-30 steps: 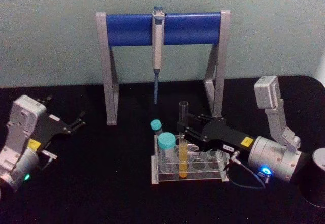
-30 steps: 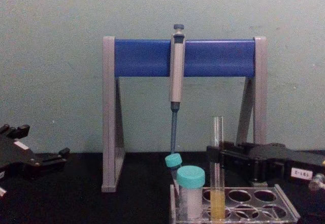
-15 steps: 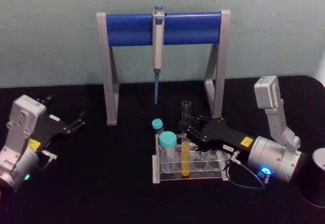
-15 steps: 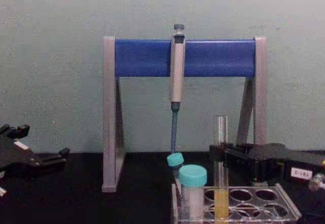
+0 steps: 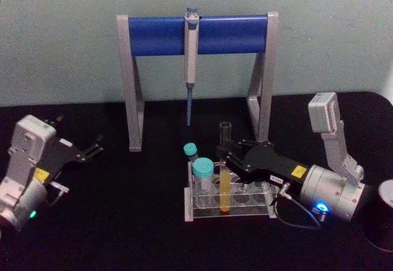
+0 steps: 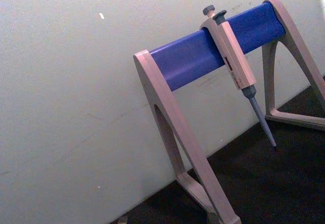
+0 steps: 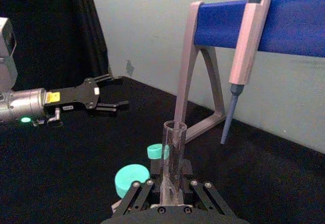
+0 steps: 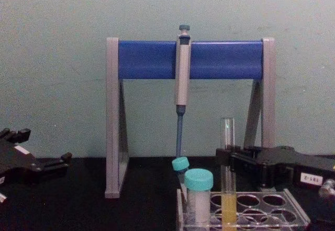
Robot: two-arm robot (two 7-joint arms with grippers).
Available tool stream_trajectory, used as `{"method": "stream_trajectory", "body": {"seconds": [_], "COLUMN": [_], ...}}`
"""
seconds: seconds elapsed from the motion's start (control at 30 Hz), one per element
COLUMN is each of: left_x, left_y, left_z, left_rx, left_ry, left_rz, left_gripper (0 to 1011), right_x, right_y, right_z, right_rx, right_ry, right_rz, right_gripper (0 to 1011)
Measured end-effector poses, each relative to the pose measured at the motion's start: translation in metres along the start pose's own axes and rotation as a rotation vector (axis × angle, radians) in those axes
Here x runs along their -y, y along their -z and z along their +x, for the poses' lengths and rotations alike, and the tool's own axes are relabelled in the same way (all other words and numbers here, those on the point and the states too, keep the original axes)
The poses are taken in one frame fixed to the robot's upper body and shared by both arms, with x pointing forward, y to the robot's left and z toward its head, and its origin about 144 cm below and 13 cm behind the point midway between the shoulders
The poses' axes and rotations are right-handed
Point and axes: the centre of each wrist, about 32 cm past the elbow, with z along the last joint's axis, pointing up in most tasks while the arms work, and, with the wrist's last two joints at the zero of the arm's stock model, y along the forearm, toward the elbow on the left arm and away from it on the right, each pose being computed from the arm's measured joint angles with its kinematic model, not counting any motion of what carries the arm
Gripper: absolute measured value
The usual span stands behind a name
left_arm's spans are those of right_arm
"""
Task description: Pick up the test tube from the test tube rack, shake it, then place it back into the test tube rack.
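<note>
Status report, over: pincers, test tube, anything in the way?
Right pincer shut on the test tube, upright in the test tube rack. Left pincer open, parked at left. Teal-capped tubes close on the tube's left, same rack.

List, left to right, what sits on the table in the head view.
left gripper, open → small teal-capped tube → large teal-capped tube → test tube, with the right gripper closed on it → black cylinder at the right edge.
</note>
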Motion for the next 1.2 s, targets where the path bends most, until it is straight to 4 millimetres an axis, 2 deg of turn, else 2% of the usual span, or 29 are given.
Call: {"method": "stream_trajectory", "body": {"seconds": [0.87,1.2], "left_x": [0.000,0.000], "left_y": [0.000,0.000], "left_z": [0.000,0.000], "left_rx": [0.000,0.000], "left_ry": [0.000,0.000], "left_rz": [0.000,0.000], "left_gripper": [1001,1001], "right_x": [0.009,0.015], "right_y": [0.003,-0.014], "right_z": [-0.011,-0.015], "right_rx": [0.074,0.129], "right_ry": [-0.055,-0.045], "right_rz": [0.054,0.094], "right_gripper": [234,234]}}
